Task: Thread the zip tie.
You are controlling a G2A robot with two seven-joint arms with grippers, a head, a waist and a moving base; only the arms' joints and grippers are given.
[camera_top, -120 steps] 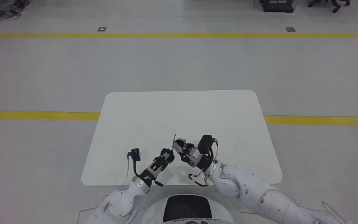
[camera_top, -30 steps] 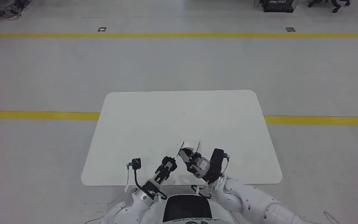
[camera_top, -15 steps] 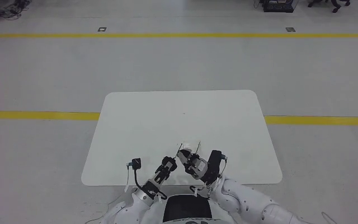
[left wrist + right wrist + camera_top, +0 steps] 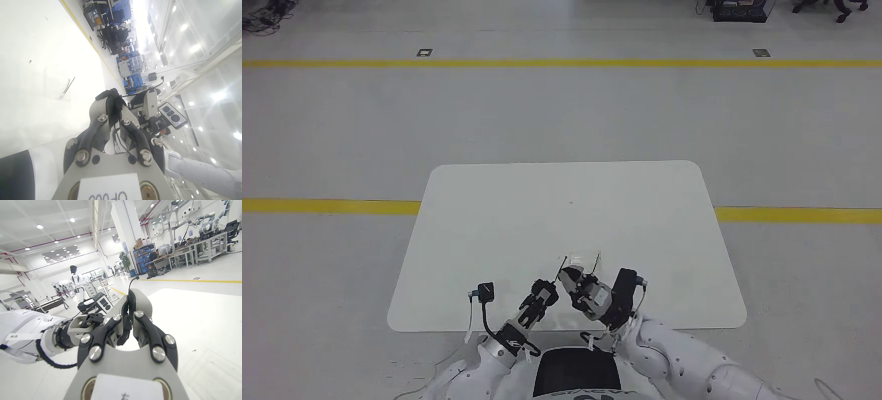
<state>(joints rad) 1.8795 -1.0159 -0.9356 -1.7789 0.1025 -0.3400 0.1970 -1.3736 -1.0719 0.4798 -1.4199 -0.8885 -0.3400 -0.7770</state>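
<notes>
Much of the zip tie is hidden inside the pressed-together right hand, and in the top view its course is rendered too small to be traced.

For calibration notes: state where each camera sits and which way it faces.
Top view: above the arms, looking down on the white table; left arm and right arm close together over its near edge.
Left wrist view: on the left wrist, looking past the shut left gripper across the table; right arm beyond.
Right wrist view: on the right wrist, looking past the right gripper, shut on the zip tie, into the hall; left arm beside.
Shared: each wrist view shows the other arm; all show the table.
</notes>
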